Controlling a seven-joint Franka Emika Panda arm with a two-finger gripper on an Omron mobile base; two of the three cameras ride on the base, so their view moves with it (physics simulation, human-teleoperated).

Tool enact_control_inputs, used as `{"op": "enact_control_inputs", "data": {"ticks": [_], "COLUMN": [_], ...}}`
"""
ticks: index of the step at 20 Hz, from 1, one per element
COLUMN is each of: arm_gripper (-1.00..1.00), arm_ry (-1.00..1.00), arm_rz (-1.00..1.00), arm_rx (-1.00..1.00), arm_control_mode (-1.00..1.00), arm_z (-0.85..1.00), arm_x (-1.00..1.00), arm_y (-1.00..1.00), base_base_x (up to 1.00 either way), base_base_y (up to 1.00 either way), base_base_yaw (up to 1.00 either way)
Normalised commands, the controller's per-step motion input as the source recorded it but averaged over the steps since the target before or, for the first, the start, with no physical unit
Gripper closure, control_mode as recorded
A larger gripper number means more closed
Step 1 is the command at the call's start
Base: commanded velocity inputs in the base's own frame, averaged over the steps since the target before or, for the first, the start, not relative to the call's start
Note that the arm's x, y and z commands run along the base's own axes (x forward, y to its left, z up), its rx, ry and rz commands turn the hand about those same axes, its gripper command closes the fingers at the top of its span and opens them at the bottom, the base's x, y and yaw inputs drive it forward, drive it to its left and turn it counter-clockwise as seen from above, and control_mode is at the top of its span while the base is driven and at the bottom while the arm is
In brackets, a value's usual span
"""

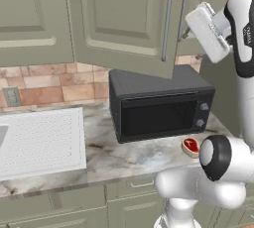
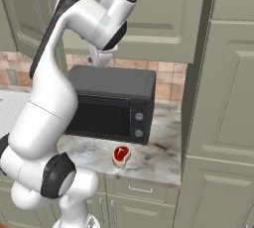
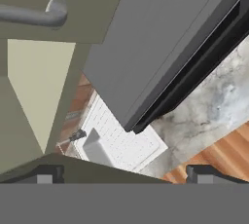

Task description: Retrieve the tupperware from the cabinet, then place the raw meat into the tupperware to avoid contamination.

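So the raw meat (image 1: pixel 190 146) is sitting flat on the marble counter (image 1: pixel 124 155), just in front of the black microwave's (image 1: pixel 158 103) right corner, near the counter's front edge. From the right base view the same little red steak (image 2: pixel 121 154) with its tan rim lies below the microwave's (image 2: pixel 111 108) knobs, apart from it, nothing touching it.

That puts it way below the gripper (image 3: pixel 124 173), which is up high at the level of the cabinet (image 1: pixel 124 19), above the microwave's top. The hand is right beside the cabinet door's long silver handle (image 1: pixel 167 24), and the door looks swung out a bit from the cabinet face. In the hand view a curved end of a handle (image 3: pixel 36 14) is at the top left, the door edge runs down the left, and the microwave's grey top slants across the middle. Beyond that there's the white ridged drainboard (image 3: pixel 121 140) on the counter, well off to the side of the gripper.

Gripper itself: the two dark fingertips (image 3: pixel 47 174) stand wide apart, about as far as they go, with nothing between them. It isn't holding anything.

Can't spot the tupperware anywhere; the cabinet's inside isn't visible from these angles.
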Motion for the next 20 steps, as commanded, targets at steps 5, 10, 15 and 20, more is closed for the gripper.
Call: {"op": "enact_control_inputs", "data": {"ticks": [5, 10, 15, 20], "arm_gripper": [-1.0, -1.0, -1.0, -1.0], "arm_ry": [0.0, 0.0, 0.0, 0.0], "arm_rz": [0.12, 0.09, 0.09, 0.08], "arm_rx": [-0.01, 0.0, 0.0, 0.0], "arm_control_mode": [-1.0, -1.0, -1.0, -1.0], "arm_z": [0.0, 0.0, 0.0, 0.0], "arm_x": [0.04, 0.0, 0.0, -0.04], "arm_y": [0.43, 0.53, 0.48, 0.45], "base_base_x": [0.0, 0.0, 0.0, 0.0], "base_base_y": [0.0, 0.0, 0.0, 0.0], "base_base_yaw": [0.0, 0.0, 0.0, 0.0]}}
